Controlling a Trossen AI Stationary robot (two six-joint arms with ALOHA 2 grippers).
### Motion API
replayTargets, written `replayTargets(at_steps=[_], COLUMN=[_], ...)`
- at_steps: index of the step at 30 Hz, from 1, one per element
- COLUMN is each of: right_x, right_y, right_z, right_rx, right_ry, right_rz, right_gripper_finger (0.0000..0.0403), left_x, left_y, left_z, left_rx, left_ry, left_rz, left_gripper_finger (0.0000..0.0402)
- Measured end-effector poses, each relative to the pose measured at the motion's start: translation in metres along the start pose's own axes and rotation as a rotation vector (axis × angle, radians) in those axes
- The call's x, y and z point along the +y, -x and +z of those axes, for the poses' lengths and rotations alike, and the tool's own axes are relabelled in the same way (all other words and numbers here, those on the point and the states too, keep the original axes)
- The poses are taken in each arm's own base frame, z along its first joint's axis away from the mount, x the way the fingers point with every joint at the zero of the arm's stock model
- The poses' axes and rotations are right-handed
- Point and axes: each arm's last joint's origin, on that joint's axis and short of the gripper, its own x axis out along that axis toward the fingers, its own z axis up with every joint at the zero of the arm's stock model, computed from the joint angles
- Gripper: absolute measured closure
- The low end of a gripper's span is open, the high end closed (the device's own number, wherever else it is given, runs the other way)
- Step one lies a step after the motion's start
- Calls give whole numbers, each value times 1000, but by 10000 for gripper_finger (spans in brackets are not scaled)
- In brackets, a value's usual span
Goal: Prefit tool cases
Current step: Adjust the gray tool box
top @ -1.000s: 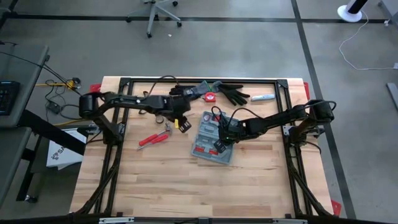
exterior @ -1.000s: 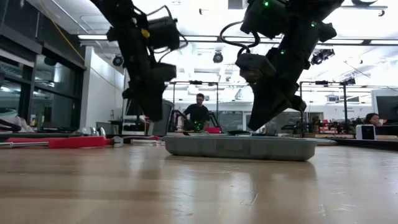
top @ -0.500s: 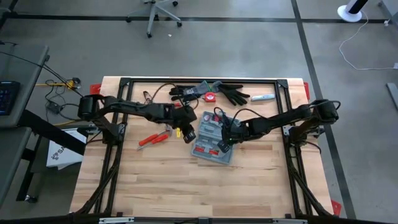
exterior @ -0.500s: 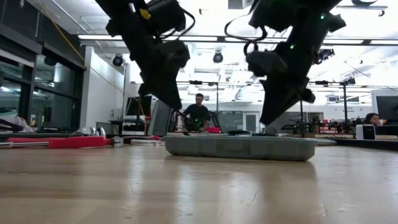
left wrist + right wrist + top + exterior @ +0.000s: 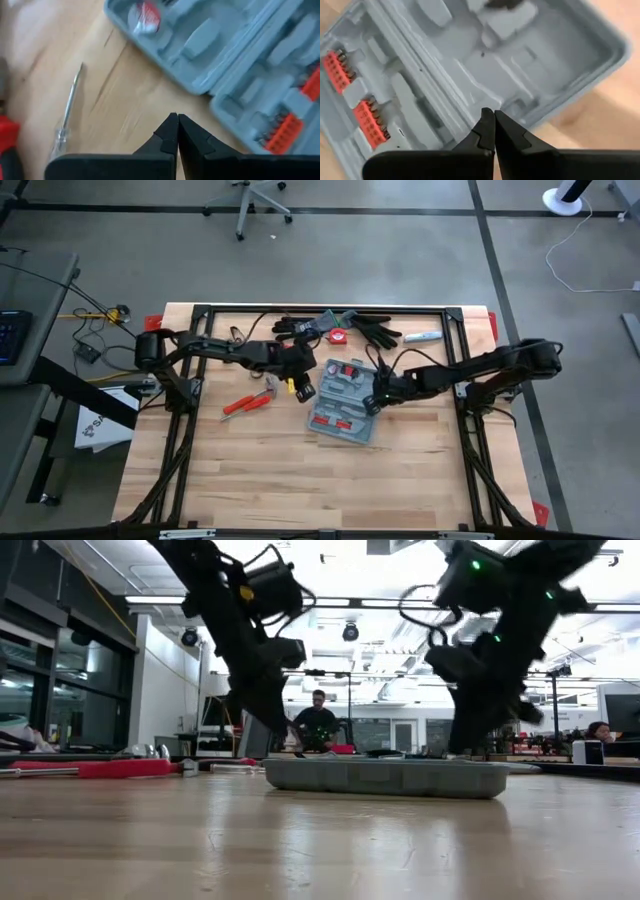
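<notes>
High view: both pincers hovering empty at the open tool case

The tool case (image 5: 342, 408) is lying open flat near the middle of the table (image 5: 250, 470). The left pincer (image 5: 306, 391) is poised just beside its left edge, tips pressed together on nothing. The right pincer (image 5: 374, 404) is sitting over its right edge, likewise closed and empty. The case is looking stiff, light, smooth-walled plastic; its rim or the latch-side edge seems the safest hold
</notes>
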Motion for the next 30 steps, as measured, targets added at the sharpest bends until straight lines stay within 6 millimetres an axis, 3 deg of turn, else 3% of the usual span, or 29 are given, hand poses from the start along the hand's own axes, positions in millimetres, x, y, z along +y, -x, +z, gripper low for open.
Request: replayTargets(at_steps=[6,13,24,30], right_x=[-12,-5,0,2], right_y=[-10,-8,-9,-9], right_z=[-18,-23,-18,-17], right_rx=[-10,5,11,-6], right_ry=[-150,-130,-100,-78], right_rz=[36,53,129,157], right_gripper_finger=[403,403,403,403], left_x=[4,-16,-65,-73], left_y=[-23,-46,-43,-42], left_z=[-7,-18,-40,-45], left_rx=[85,148,213,231], left_ry=[11,5,-89,-88], left_rz=[-12,-143,-301,-306], left_gripper_finger=[401,401,401,401])
